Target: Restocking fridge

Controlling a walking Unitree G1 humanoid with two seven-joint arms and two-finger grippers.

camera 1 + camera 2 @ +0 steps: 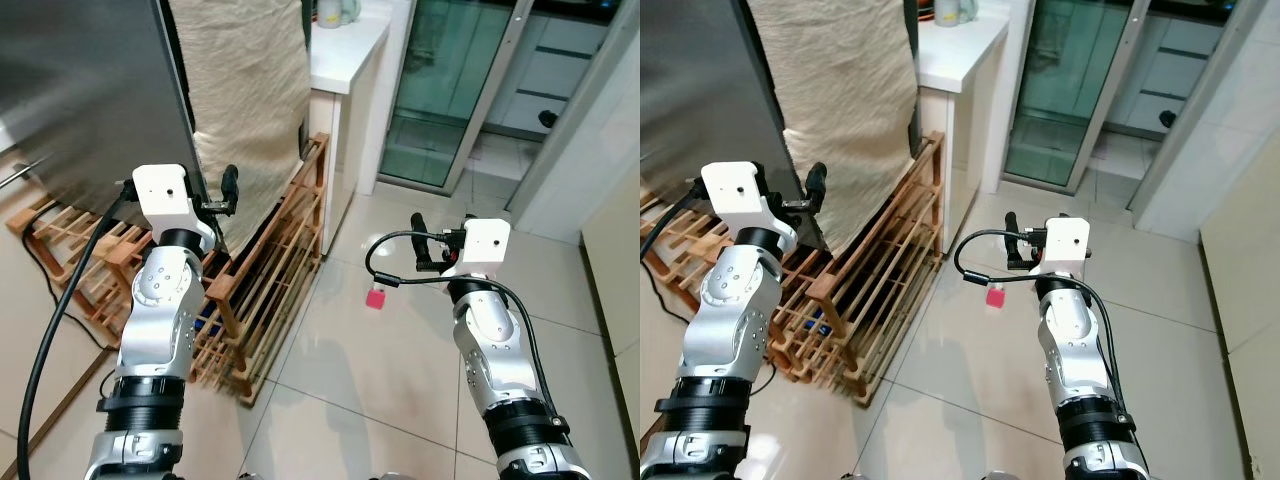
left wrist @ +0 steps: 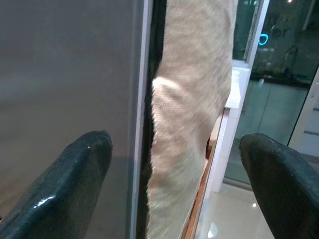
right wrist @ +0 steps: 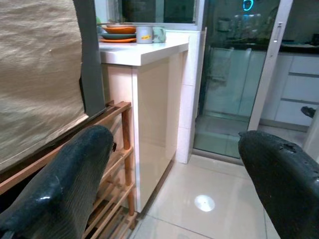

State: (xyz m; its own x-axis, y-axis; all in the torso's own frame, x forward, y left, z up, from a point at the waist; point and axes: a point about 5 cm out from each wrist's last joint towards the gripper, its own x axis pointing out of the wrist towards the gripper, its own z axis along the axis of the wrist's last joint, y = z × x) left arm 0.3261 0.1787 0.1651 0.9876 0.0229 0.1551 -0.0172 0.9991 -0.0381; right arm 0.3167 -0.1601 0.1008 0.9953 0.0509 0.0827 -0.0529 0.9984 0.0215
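Both arms are raised in front: the left gripper (image 2: 174, 169) sits right at the edge of the grey fridge (image 1: 80, 90), fingers spread wide around nothing, and the right gripper (image 3: 179, 174) hangs over the tiled floor (image 1: 400, 380), fingers equally wide (nothing held). Beyond lie a small red block (image 1: 375, 298), a wooden rack (image 1: 270, 290), a beige cloth (image 1: 245, 90), then the white counter (image 3: 144, 52) with dishes (image 3: 119, 34).

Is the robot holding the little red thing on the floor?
No. The red thing lies on the tiles, apart from the right gripper, whose fingers are open and empty.
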